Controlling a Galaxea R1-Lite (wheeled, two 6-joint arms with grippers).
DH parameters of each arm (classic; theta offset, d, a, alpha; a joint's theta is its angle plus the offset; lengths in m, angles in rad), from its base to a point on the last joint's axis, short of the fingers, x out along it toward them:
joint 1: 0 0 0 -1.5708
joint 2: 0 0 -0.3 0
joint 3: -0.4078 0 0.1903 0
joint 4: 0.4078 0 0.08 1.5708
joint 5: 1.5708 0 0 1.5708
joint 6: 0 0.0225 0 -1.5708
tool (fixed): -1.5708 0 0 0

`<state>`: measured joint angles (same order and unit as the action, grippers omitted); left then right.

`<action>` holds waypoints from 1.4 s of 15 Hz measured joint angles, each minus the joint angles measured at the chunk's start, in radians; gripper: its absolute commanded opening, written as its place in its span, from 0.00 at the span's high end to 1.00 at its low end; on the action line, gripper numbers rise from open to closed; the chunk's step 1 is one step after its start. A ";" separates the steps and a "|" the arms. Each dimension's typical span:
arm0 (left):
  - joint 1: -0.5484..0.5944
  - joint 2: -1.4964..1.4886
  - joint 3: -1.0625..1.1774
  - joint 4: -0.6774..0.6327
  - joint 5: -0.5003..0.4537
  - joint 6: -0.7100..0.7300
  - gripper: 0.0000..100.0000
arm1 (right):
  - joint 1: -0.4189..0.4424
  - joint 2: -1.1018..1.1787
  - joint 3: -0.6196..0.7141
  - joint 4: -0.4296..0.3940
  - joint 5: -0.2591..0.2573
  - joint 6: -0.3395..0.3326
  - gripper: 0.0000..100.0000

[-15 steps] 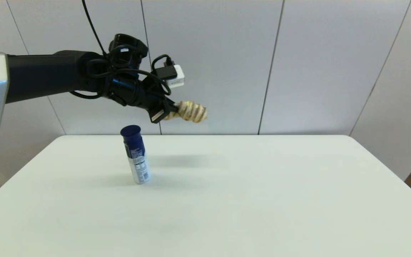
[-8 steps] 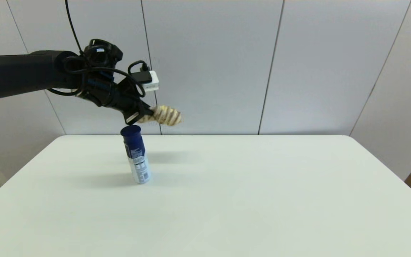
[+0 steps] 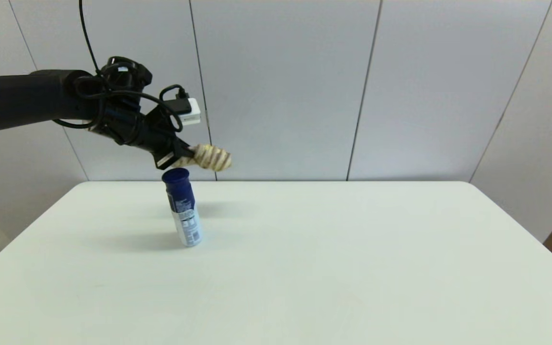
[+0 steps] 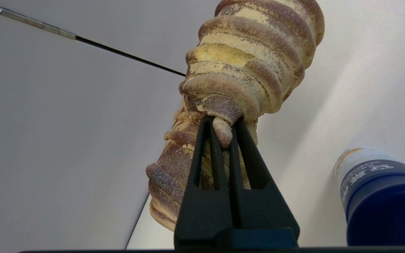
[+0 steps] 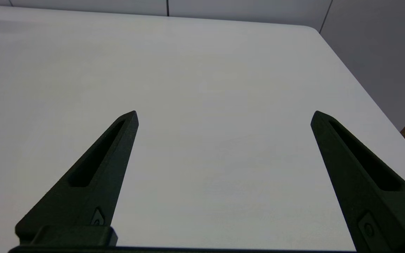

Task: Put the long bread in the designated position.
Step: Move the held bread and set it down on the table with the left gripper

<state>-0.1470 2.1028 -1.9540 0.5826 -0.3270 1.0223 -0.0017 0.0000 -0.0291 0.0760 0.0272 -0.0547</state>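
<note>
A: Left tool (image 3: 180,157) pinches the long bread (image 3: 211,157) by its middle, in the air above the spray can (image 3: 183,207) on the worktop (image 3: 333,249) – soft, light, crushes easily

B: Its wrist view shows a thin nub clamped. Right tool (image 5: 223,116) gapes wide, idle

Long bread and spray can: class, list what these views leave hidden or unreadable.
- Long bread: pinched part hidden by left gripper, left wrist view.
- Spray can: label print too small, head view; cut by edge, left wrist view.
- Right gripper: outside head view.
</note>
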 measured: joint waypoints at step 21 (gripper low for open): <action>0.079 0.136 -0.001 0.020 -0.086 0.024 1.00 | 0.000 0.000 0.000 0.000 0.000 0.000 0.00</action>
<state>-0.0683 2.2389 -1.9555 0.6023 -0.4126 1.0464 -0.0017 0.0000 -0.0291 0.0764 0.0272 -0.0547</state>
